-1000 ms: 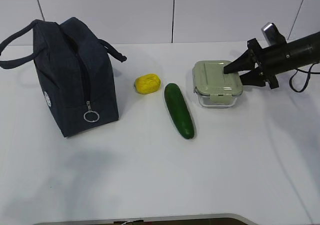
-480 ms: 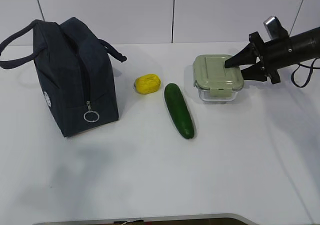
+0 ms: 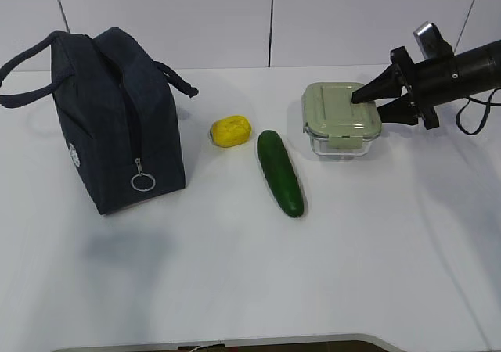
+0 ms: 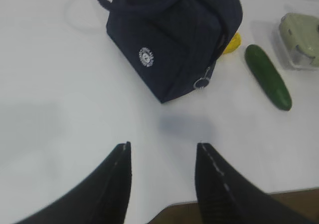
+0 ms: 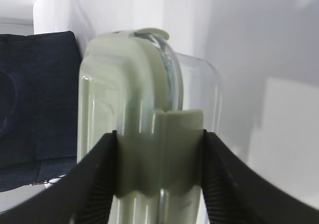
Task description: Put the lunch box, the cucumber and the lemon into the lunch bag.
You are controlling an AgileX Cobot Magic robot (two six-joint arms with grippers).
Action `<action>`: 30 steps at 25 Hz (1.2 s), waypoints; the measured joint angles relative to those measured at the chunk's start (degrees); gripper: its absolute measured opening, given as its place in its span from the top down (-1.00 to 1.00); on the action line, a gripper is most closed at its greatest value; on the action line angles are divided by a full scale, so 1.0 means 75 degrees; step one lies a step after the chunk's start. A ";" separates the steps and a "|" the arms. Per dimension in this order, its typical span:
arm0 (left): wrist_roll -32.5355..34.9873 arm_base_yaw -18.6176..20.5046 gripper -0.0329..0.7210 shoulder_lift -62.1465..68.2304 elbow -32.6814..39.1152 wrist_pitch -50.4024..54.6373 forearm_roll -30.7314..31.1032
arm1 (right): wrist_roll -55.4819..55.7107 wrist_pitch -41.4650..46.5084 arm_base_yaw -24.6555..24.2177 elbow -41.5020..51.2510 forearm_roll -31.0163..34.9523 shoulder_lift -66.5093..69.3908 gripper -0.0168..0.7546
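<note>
The lunch box (image 3: 338,117), clear glass with a pale green lid, is at the right of the white table. My right gripper (image 3: 368,106) reaches in from the right and is shut on the box's right end, one finger on the lid and one below. In the right wrist view the fingers clamp the lid clip (image 5: 158,134). The cucumber (image 3: 279,172) lies in the middle, with the lemon (image 3: 231,131) to its left. The navy lunch bag (image 3: 109,117) stands at the left, ring pull (image 3: 142,182) low on its front. My left gripper (image 4: 162,147) is open and empty above the table, short of the bag (image 4: 169,35).
The white table (image 3: 235,274) has bare surface in front of the objects. A white wall runs along the back. The left wrist view also shows the cucumber (image 4: 267,77), the lemon (image 4: 232,42) behind the bag, the lunch box (image 4: 299,40) and the table's near edge.
My right gripper has lifted slightly with the lunch box in it. The box sits a little higher than a second ago. My left gripper has also risen a little and shifted across. Nothing else moved.
</note>
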 joint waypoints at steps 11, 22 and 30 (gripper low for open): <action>0.0000 0.0000 0.10 0.2599 -0.0106 -0.1424 -0.1572 | 0.0017 0.0000 0.0000 0.0000 0.0016 -0.0126 -0.01; 0.1182 0.0010 -0.27 0.6087 -0.1408 -0.2175 -0.4340 | 0.0035 0.0000 0.0000 0.0000 0.0096 -0.0205 -0.01; 0.1431 -0.0016 -0.39 0.7781 -0.2573 -0.2287 -0.5222 | 0.0053 0.0000 0.0000 0.0000 0.0112 -0.0289 -0.01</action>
